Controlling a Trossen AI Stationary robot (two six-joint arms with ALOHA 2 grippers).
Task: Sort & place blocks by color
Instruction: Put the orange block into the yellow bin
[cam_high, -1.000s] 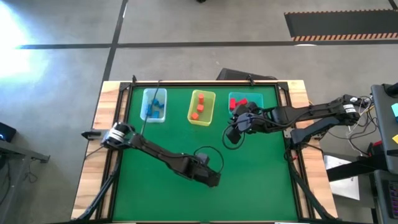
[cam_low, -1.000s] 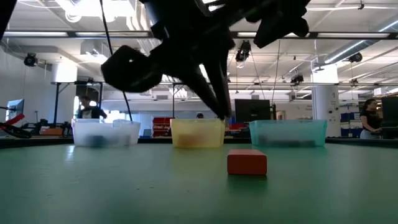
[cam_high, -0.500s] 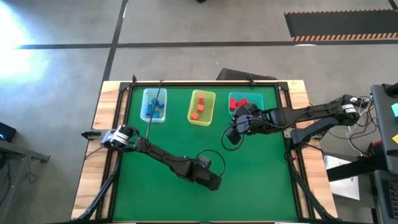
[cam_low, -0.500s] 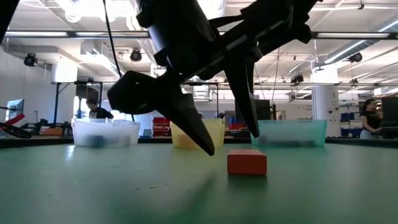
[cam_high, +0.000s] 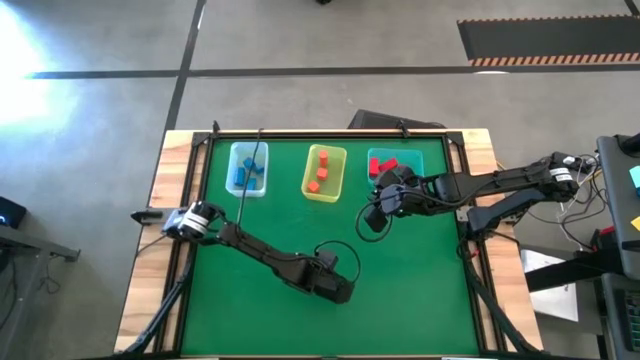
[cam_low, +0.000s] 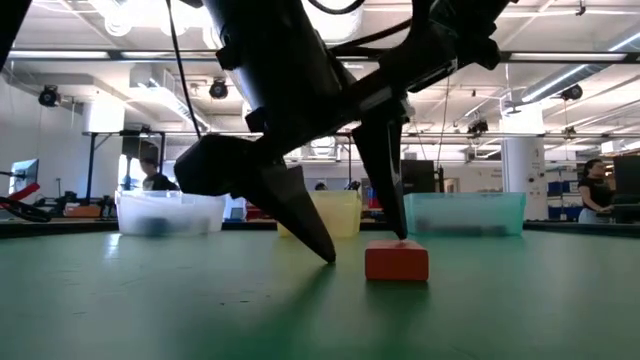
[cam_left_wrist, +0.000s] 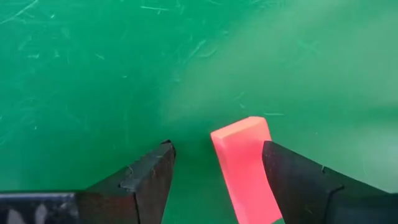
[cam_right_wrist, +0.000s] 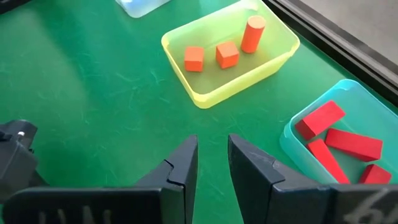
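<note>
Green bench (cam_high: 420, 290), left gripper (cam_left_wrist: 214, 165) fingers spread around red bar (cam_left_wrist: 245, 168), bar's near end cut off, right gripper (cam_right_wrist: 211, 158) fingers slightly parted, empty.

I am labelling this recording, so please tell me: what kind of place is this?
Probably a large robotics lab or workshop hall: a green table on a bare concrete floor, high ceiling lights and workbenches behind it.

Probably a lab: ceiling lights (cam_low: 560, 80), workstations (cam_low: 60, 205).

The left gripper (cam_low: 350, 245) has dropped to the table, fingers now straddling the red block (cam_low: 397, 261).
</note>
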